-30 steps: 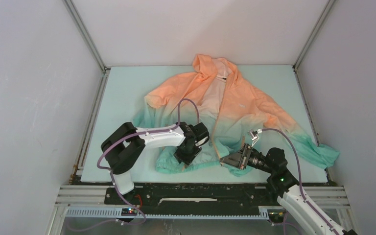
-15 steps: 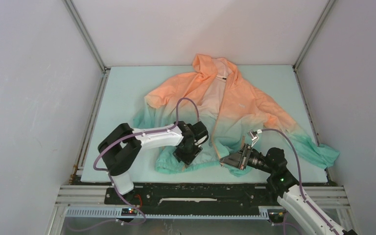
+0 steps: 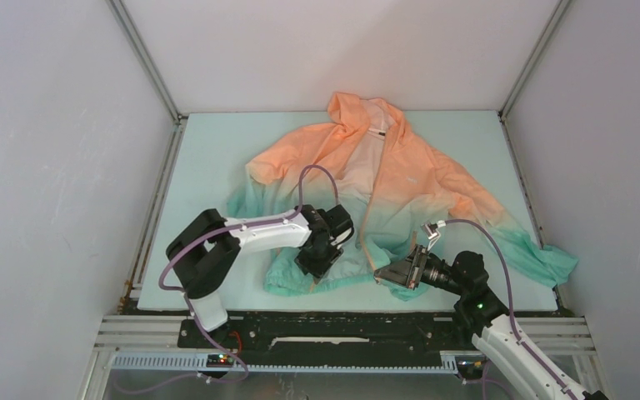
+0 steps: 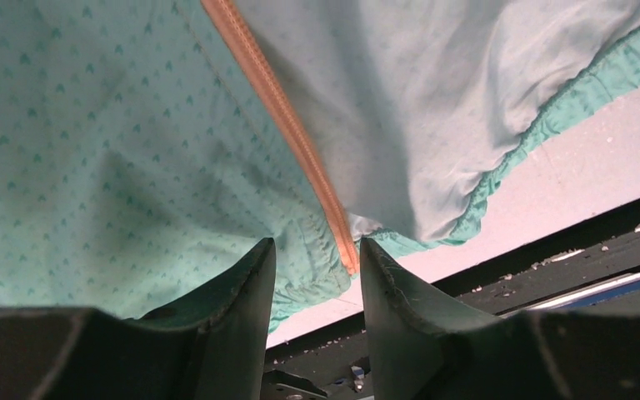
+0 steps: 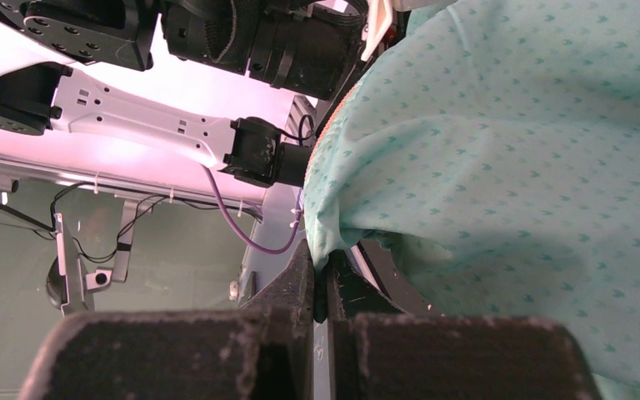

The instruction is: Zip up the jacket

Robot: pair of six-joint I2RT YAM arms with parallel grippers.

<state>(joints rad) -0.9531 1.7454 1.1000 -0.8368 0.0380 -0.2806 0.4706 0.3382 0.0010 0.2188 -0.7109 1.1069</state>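
Pale mint table mat [image 3: 217,158] fills the enclosure floor, grey-white walls [image 3: 50,150] rising on its left, far and right sides. Black base rail [image 3: 342,329] runs along the mat's near edge, slotted aluminium frame [image 3: 133,333] just nearer than that

No text, label, brand, number or sign can be read in any view. The jacket [image 3: 383,179] bears a small white mark on its chest, too small to make out.
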